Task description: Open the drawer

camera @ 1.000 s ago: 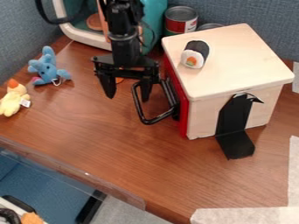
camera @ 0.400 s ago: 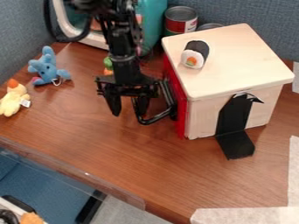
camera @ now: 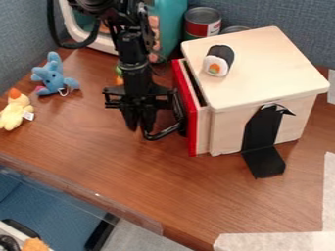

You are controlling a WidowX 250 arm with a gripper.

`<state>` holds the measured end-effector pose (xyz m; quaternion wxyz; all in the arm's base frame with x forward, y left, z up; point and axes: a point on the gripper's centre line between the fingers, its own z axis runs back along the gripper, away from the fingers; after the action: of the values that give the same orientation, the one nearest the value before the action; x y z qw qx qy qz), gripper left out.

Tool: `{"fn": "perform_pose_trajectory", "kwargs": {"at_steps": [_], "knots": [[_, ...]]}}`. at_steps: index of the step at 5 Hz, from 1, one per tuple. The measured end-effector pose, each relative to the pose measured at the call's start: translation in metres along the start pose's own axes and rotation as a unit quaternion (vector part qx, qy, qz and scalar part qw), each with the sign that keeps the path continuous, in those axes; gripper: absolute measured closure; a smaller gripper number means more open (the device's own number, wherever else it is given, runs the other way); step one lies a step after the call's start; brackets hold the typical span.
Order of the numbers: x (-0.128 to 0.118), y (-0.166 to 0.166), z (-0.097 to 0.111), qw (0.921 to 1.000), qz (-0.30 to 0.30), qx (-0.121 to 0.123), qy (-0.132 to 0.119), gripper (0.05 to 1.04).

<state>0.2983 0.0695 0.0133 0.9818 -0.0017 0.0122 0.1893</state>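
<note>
your gripper (camera: 139,128) low beside the wooden box (camera: 262,73), its jaws drawn closer together than before and pinched on the black handle (camera: 161,134), the red-fronted drawer (camera: 192,117) now slid partway out of your box, a dark gap behind its front

There are two plush toys, one blue (camera: 51,76) and one yellow (camera: 14,113), and two cans (camera: 203,23) that can be made out. Of the rest there is one each: one wooden box (camera: 262,68), one drawer (camera: 191,125), one handle (camera: 165,132), one toy sushi roll (camera: 218,61), one black bracket (camera: 262,130) and one worktop (camera: 118,171).
</note>
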Motion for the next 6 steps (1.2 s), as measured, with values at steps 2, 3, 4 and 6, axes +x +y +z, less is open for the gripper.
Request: {"fn": "perform_pose_trajectory", "kwargs": {"at_steps": [2, 3, 4, 6], "knots": [[-0.008, 0.032, 0.027, 0.9984, 0.045, 0.019, -0.030, 0.846], [-0.016, 0.052, 0.031, 0.9965, 0.075, 0.023, -0.031, 0.892], [-0.024, 0.064, 0.031, 0.9946, 0.098, 0.023, -0.027, 0.926], [-0.032, 0.065, 0.032, 0.9958, 0.088, 0.024, -0.002, 0.662]]}}
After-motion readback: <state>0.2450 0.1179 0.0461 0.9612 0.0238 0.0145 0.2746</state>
